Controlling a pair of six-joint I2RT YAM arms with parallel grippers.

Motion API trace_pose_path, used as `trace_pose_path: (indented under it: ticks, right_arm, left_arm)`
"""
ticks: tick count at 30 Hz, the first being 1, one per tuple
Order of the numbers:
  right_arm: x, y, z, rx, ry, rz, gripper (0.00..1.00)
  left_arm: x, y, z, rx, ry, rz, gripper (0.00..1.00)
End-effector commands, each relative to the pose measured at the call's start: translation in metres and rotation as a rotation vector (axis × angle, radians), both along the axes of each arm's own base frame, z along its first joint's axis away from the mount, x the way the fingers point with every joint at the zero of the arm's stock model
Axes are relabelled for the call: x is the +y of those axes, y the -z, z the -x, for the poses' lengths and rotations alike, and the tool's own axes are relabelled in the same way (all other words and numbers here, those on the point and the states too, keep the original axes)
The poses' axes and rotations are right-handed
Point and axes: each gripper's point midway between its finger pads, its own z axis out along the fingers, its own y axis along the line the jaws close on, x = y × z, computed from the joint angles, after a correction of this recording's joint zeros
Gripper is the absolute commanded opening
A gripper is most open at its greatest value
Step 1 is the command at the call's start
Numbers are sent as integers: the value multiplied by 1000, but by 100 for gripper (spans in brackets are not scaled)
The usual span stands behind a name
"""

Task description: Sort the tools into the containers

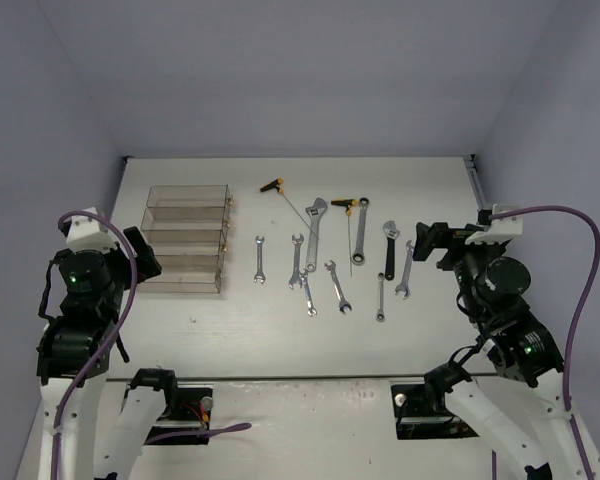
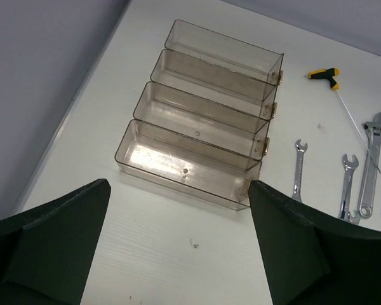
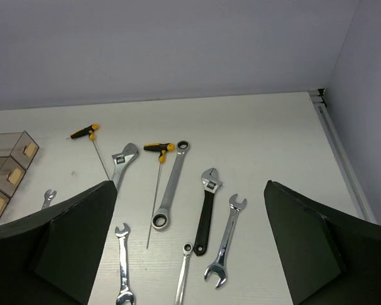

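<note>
Four clear bins (image 1: 186, 188) joined in a row stand at the left, all empty; they also show in the left wrist view (image 2: 203, 101). The tools lie in the table's middle: two yellow-black T-handle rods (image 1: 272, 186) (image 1: 348, 203), a silver adjustable wrench (image 1: 316, 232), a ratchet wrench (image 1: 360, 222), a black-handled wrench (image 1: 389, 252) and several silver spanners (image 1: 296, 260). My left gripper (image 1: 143, 255) (image 2: 178, 190) is open and empty, just left of the bins. My right gripper (image 1: 430, 243) (image 3: 189, 187) is open and empty, right of the black-handled wrench (image 3: 206, 210).
Grey walls close the table at the back and both sides. A rail (image 1: 473, 180) runs along the right edge. The arm bases and cables (image 1: 180, 405) sit at the near edge.
</note>
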Motion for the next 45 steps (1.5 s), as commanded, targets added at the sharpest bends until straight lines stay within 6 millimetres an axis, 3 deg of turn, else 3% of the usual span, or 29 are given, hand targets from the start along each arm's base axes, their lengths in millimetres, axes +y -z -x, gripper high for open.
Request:
trace_pose_path:
  ticks: [1, 6, 8, 9, 11, 12, 14, 15, 16, 18, 21, 24, 30, 33, 38, 45]
  right_arm:
    - [8, -14, -13, -42, 5, -46, 100]
    - [19, -2, -27, 11, -1, -81, 100]
    - [37, 19, -55, 112, -12, -67, 100]
    - [38, 20, -60, 125, 5, -91, 100]
    - [47, 45, -86, 214, 48, -83, 100]
    - [50, 41, -93, 216, 57, -112, 100]
    - [63, 65, -119, 296, 75, -103, 100]
    - [70, 86, -133, 352, 87, -87, 100]
    - [72, 85, -139, 353, 91, -89, 100]
    - [85, 108, -163, 414, 97, -68, 94]
    - [104, 136, -194, 484, 94, -77, 75]
    - [114, 174, -218, 557, 106, -56, 67]
    - [125, 223, -259, 629, 94, -3, 56]
    - [125, 241, -274, 643, 117, 20, 51]
    - [118, 267, -291, 674, 145, 6, 50]
    - [115, 298, -302, 718, 145, 15, 51]
  left_arm:
    - [-9, -26, -13, -75, 17, 66, 88]
    - [-21, -34, -19, -83, 62, 119, 88]
    - [-26, -44, -23, -87, 87, 129, 88]
    - [-26, -43, -26, -81, 83, 134, 88]
    - [-26, -40, -35, -69, 59, 167, 88]
    - [-26, -38, -38, -63, 54, 178, 88]
    - [-32, -18, -49, -4, 54, 218, 88]
    - [-35, -14, -52, 14, 66, 229, 88]
    - [-36, -8, -54, 34, 68, 232, 88]
    - [-39, 4, -59, 78, 67, 246, 88]
    - [-51, 11, -63, 119, 109, 287, 88]
    - [-58, 13, -66, 132, 118, 330, 88]
    - [-70, 26, -65, 178, 171, 330, 88]
    - [-74, 31, -64, 192, 187, 324, 88]
    - [-80, 32, -60, 197, 212, 337, 88]
    - [-82, 39, -61, 215, 215, 337, 88]
